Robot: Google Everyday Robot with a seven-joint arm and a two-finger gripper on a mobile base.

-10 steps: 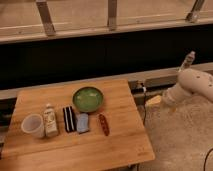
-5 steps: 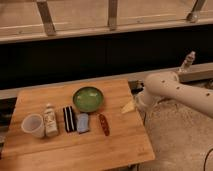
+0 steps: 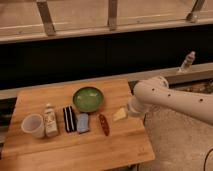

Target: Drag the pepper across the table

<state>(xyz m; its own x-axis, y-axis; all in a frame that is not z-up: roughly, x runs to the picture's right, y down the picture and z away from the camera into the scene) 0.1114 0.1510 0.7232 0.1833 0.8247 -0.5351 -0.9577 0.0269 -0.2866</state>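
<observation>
The pepper (image 3: 103,124) is a small dark red chili lying on the light wooden table (image 3: 75,150), in front of the green bowl (image 3: 88,98). My gripper (image 3: 119,115) hangs over the table's right part, a short way to the right of the pepper and slightly farther back, not touching it. The white arm (image 3: 170,100) reaches in from the right.
Left of the pepper stand a blue sponge (image 3: 82,122), a black-and-white striped block (image 3: 69,118), a small bottle (image 3: 50,121) and a white cup (image 3: 33,125) in a row. A dark wall runs behind the table. A bottle (image 3: 187,62) stands on the ledge at right.
The arm has swung in from the right, bringing the gripper from off the table's right edge to just right of the pepper. The objects have not moved.
</observation>
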